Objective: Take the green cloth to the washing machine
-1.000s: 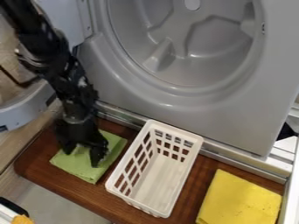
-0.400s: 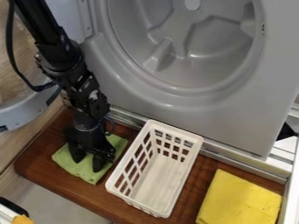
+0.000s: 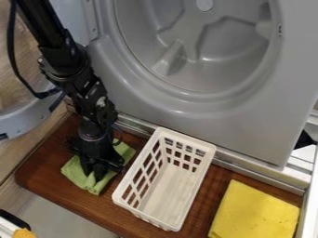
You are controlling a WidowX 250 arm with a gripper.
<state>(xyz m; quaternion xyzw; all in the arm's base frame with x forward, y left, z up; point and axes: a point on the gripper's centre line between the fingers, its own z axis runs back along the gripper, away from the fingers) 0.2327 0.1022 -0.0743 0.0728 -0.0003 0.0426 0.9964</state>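
Your two-finger gripper [image 3: 94, 175] is down on the green cloth [image 3: 74, 172] beside the white slotted basket [image 3: 168, 193], fingers nearly together, pinching fabric.

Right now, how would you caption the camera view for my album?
Black gripper pinching a green cloth beside a white basket, in front of the grey washing machine.

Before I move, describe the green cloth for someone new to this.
Below the washer is a brown board. On its left end, left of the white basket, the green cloth lies rumpled under the tool; the yellow cloth, right of the basket, lies flat.
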